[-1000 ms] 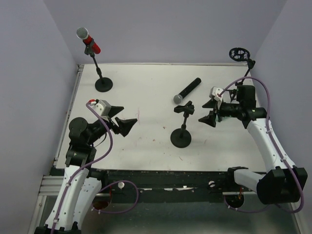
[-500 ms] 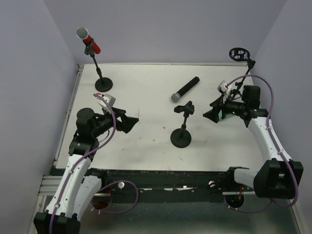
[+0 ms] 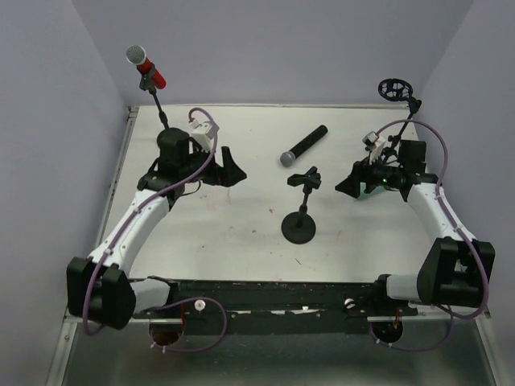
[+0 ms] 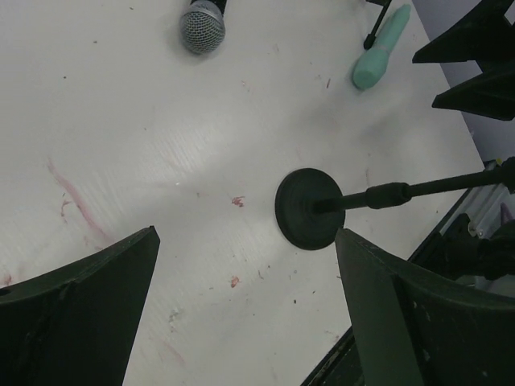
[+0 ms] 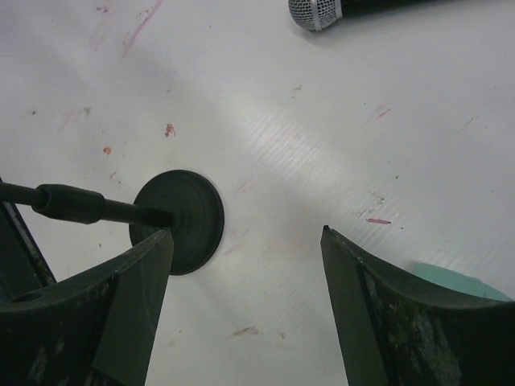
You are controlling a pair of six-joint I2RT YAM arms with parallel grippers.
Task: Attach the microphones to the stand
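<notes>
Top external view: red microphone [image 3: 146,66] clipped in the far-left stand [image 3: 158,104], left of the left gripper [image 3: 228,170].
left gripper: fingers spread apart, gripping nothing.
right gripper [image 3: 344,182]: fingers spread apart, gripping nothing.
black microphone [image 3: 304,146]: flat on the table [image 3: 241,233], between both grippers, farther out.
middle stand [image 3: 302,207]: upright between both grippers.
mint-green microphone [image 4: 380,50]: flat on the table, just beside the right gripper's finger.

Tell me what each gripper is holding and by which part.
Nothing is held. The left gripper and the right gripper are both open and empty. The black microphone lies loose on the table.
</notes>
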